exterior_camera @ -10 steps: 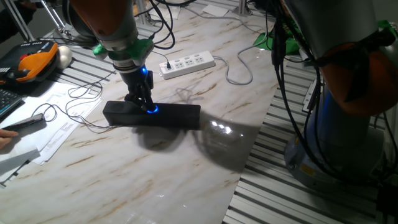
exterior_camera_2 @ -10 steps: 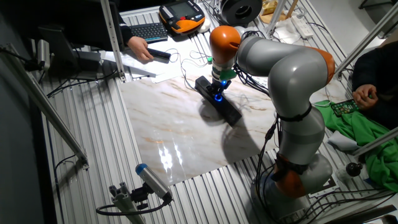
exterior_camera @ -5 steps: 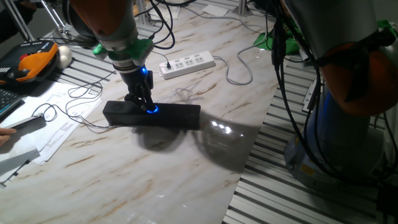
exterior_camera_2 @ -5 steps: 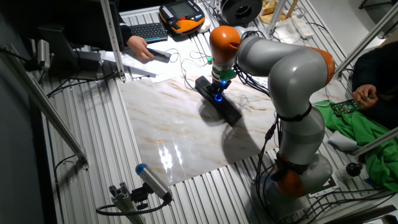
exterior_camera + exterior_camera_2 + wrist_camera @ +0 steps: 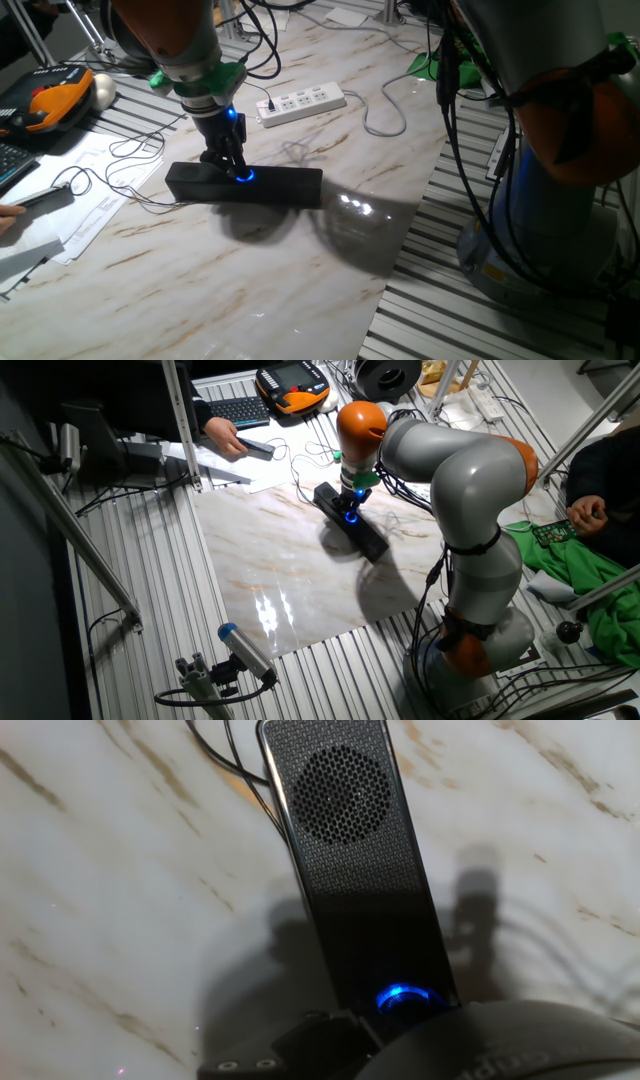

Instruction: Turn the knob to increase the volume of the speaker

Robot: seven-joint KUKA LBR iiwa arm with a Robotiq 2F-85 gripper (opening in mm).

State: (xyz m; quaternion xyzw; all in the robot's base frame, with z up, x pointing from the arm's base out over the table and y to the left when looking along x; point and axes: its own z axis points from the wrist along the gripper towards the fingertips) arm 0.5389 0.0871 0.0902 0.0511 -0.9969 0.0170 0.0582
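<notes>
The speaker [image 5: 285, 186] [image 5: 368, 540] is a long, low black bar lying on the marble tabletop. In the hand view its mesh grille [image 5: 345, 830] runs away from the camera. The knob [image 5: 245, 177] [image 5: 350, 517] [image 5: 404, 998] glows blue at the bar's middle. My gripper [image 5: 233, 167] [image 5: 348, 508] points straight down with its dark fingers close together at the knob, shut on it. The hand's dark housing [image 5: 480, 1040] hides the knob's near half in the hand view.
A white power strip [image 5: 302, 101] lies behind the speaker, with a grey cable [image 5: 385, 110] beside it. Thin black wires [image 5: 125, 185] trail left over papers [image 5: 85, 200]. An orange pendant [image 5: 55, 100] [image 5: 292, 382] and a person's hand holding a black device [image 5: 248, 447] are at the left edge.
</notes>
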